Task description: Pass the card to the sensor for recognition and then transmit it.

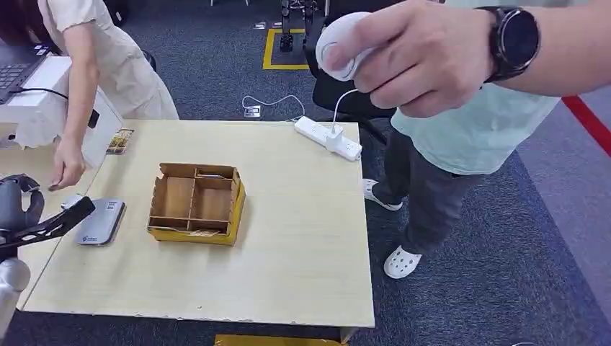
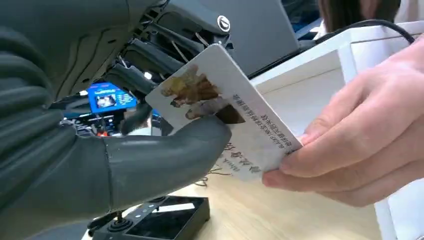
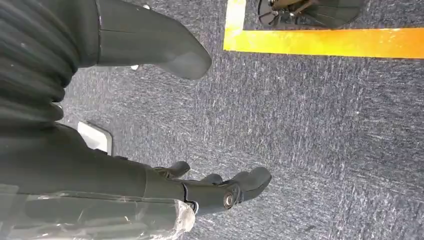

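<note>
In the left wrist view my left hand (image 2: 165, 155) pinches a white printed card (image 2: 225, 110) between its thumb and its darker fingers. A person's hand (image 2: 365, 135) grips the card's other end at the same time. In the head view my left hand (image 1: 39, 223) is at the table's left edge, just left of the flat grey sensor (image 1: 101, 221), with the person's hand (image 1: 68, 167) close above it. My right hand (image 3: 200, 190) hangs over the carpet, fingers apart and holding nothing.
A yellow-edged cardboard box with compartments (image 1: 196, 204) sits mid-table (image 1: 302, 245), and a white power strip (image 1: 328, 137) lies at the far edge. One person stands at the left (image 1: 108, 58), another at the right (image 1: 468, 130) holding a white object near the camera. A black controller (image 2: 155, 222) lies under my left hand.
</note>
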`<action>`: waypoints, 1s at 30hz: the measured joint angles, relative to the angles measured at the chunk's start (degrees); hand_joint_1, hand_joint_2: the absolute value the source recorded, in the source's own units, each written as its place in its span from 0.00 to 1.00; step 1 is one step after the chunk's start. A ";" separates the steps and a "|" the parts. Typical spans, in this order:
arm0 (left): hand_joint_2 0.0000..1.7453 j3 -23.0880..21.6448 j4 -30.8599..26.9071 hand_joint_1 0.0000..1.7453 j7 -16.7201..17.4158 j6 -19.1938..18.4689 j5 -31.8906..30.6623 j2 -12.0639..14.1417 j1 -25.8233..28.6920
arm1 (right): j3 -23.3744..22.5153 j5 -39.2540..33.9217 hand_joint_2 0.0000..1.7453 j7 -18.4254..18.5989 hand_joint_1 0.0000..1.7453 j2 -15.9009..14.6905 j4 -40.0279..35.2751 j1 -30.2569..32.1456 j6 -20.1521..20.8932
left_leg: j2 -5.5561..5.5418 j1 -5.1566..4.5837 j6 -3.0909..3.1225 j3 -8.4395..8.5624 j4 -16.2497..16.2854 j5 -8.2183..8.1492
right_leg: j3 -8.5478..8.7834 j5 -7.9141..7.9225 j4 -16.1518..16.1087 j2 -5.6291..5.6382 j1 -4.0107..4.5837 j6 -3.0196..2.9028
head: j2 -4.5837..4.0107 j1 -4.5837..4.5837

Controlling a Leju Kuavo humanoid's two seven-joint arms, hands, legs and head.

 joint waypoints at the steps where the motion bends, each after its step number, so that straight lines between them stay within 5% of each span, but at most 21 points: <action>1: 1.00 0.07 0.00 1.00 0.00 0.00 0.00 -0.02 0.01 | 0.00 0.00 1.00 0.00 0.00 0.00 0.00 0.01 0.00 | 0.00 0.00 0.00 0.00 0.00 0.00 | 0.00 0.00 0.00 0.00 0.00 0.00 | 0.00 0.00; 23: 1.00 0.22 0.11 1.00 -0.85 -0.57 -1.25 -0.17 2.68 | 0.00 0.09 1.00 0.00 0.00 0.02 -0.02 -0.04 0.04 | -0.01 0.00 0.00 -0.01 0.00 0.00 | 0.00 -0.01 0.00 -0.02 0.00 -0.01 | 0.00 -0.02; 30: 1.00 0.15 0.13 1.00 -0.76 -0.92 -2.90 -2.40 6.23 | 0.00 0.11 1.00 0.00 0.00 0.02 -0.20 -0.03 0.02 | 0.00 -0.01 0.00 0.00 -0.01 -0.01 | 0.00 -0.02 -0.01 0.00 -0.01 -0.01 | 0.00 0.00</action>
